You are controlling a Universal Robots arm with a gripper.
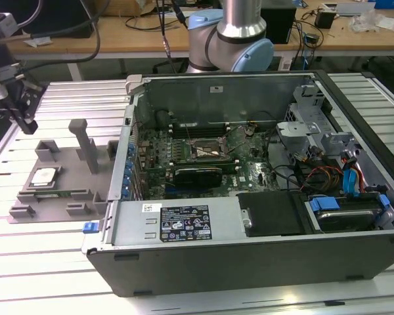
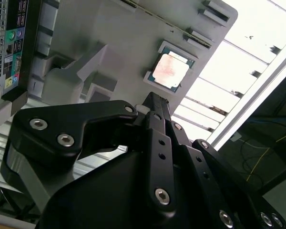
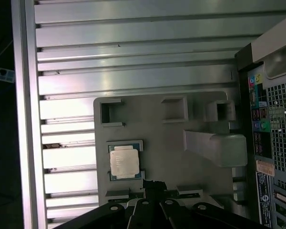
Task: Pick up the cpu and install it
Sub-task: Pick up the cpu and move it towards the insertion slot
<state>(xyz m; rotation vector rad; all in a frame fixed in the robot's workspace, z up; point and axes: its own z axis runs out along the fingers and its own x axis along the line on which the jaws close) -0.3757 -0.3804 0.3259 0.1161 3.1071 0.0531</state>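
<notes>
The cpu (image 3: 124,161) lies flat in the grey fixture (image 3: 162,138): likely light, stiff and delicate, best pinched by opposite edges. The gripper (image 3: 152,184) hovers beside it, fingers together, empty.

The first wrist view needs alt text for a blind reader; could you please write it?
A cpu with a silver-grey metal top lies flat in a recess of a grey plastic fixture on a slotted aluminium table. The robot's black hand hangs above the fixture, near the cpu. A computer case's rear panel stands beside the fixture.
</notes>
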